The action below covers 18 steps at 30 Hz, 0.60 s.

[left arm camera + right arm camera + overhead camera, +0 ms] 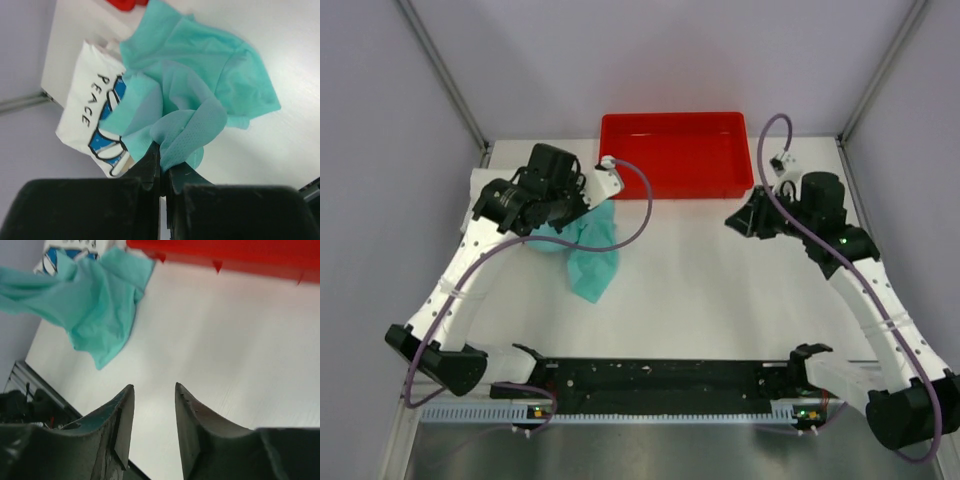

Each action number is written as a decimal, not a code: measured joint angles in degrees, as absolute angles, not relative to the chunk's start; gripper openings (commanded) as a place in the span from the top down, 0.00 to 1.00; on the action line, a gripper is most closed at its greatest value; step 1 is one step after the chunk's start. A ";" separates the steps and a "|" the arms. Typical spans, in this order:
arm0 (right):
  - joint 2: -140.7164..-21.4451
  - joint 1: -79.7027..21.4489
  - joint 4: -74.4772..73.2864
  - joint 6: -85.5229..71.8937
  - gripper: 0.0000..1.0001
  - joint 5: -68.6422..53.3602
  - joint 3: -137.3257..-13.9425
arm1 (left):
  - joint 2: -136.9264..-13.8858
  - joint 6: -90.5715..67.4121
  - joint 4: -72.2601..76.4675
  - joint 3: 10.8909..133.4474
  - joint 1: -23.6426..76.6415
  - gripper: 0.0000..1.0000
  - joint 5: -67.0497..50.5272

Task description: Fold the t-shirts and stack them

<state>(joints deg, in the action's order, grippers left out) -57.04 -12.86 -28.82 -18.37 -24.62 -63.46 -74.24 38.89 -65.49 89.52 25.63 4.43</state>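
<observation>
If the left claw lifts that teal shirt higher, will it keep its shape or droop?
Likely floppy: the plain teal-green cloth t-shirt hangs in bunched folds from the left claw. Probably light: a thin pinch holds its raised end.

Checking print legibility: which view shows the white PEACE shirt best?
Left wrist: the white shirt shows its lettering and blue print clearly, partly under the teal shirt. Right wrist catches only a corner; top external mostly hides it behind the left arm.

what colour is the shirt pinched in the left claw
Plain teal-green. The shirt in the left claw shows best in the left wrist view.
</observation>
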 measured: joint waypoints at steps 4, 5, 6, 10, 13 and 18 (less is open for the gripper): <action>-58.11 -14.66 -28.75 -20.47 0.35 -26.94 -55.77 | -77.80 37.50 -66.06 98.56 33.41 1.00 5.34; -58.08 -14.79 -28.69 -20.97 0.32 -26.68 -55.13 | -78.43 37.30 -65.98 100.66 35.55 1.00 5.52; -58.02 -14.83 -28.34 -21.34 0.27 -25.91 -54.72 | -79.07 37.12 -65.76 102.96 38.02 1.00 5.39; -57.30 -14.85 -28.21 -21.47 0.13 -20.97 -52.45 | -79.02 36.82 -64.62 105.67 43.09 1.00 4.10; -57.23 -15.09 -29.95 -20.71 0.12 -15.79 -50.13 | -77.03 36.45 -62.59 99.88 42.98 1.00 4.62; -57.60 -23.31 -30.30 -20.01 0.16 -8.71 -46.02 | -73.60 35.77 -62.39 83.50 39.77 1.00 5.15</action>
<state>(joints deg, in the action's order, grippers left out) -57.60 -23.31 -30.30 -20.01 -8.71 -46.02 -73.60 35.77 -62.39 83.50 39.77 5.15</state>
